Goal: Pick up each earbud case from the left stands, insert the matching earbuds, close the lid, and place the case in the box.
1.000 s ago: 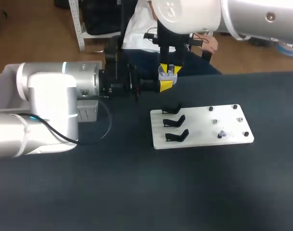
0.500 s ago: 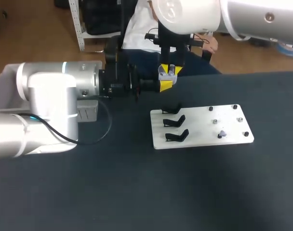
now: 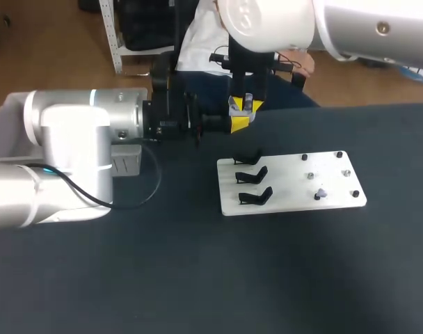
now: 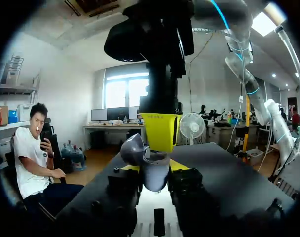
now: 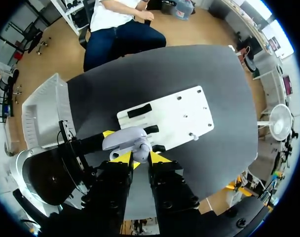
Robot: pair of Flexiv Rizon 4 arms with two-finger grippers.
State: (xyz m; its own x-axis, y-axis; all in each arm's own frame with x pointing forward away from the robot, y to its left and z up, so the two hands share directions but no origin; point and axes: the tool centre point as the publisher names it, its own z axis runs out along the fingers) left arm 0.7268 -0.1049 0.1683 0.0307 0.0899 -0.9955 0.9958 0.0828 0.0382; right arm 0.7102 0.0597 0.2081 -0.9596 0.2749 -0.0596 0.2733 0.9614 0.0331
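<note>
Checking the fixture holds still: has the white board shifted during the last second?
No. The white board keeps the same spot and angle against the table's far edge.

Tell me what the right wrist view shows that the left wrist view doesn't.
Only the right wrist view shows the white box beside the table and the whole white board with its pegs. Only the left wrist view shows the right gripper from outside, standing directly over the case. Both show the open earbud case, held in the left gripper, and at least part of the board.
</note>
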